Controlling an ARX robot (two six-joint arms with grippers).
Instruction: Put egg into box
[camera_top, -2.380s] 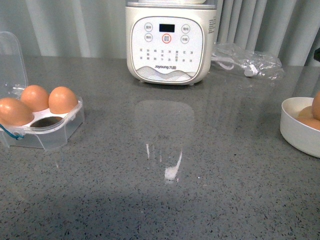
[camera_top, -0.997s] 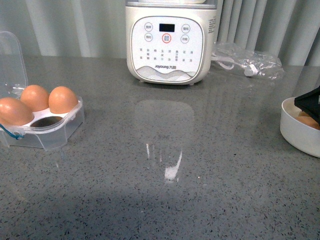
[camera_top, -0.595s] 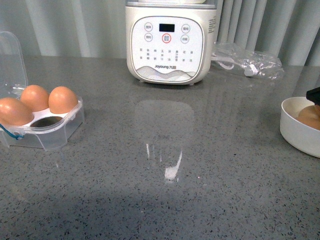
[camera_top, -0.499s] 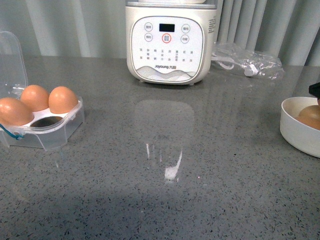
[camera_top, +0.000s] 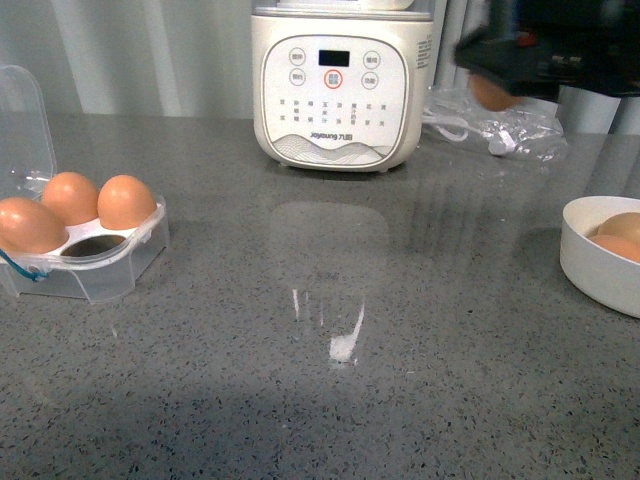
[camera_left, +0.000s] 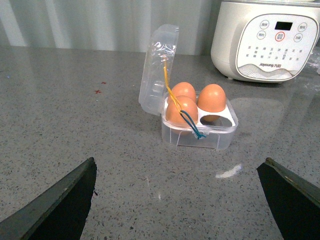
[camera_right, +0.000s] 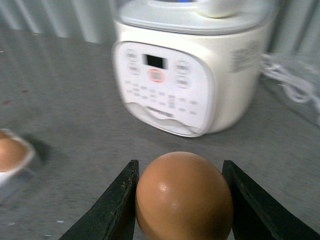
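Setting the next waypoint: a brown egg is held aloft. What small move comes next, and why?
Probably carry the orange-brown egg leftward toward the clear plastic egg box: the right arm's fingers grip it, and one cup is empty.

The smooth orange-brown egg (camera_right: 184, 192) hangs above the worktop (camera_top: 350, 380), clamped in the right pincer (camera_right: 183, 202). The clear box (camera_left: 200, 135) stands far left, lid upright, three cups filled, one empty.

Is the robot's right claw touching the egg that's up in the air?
Touching. The right wrist view shows the right gripper's two fingers pressed against both sides of the egg, with no gap.
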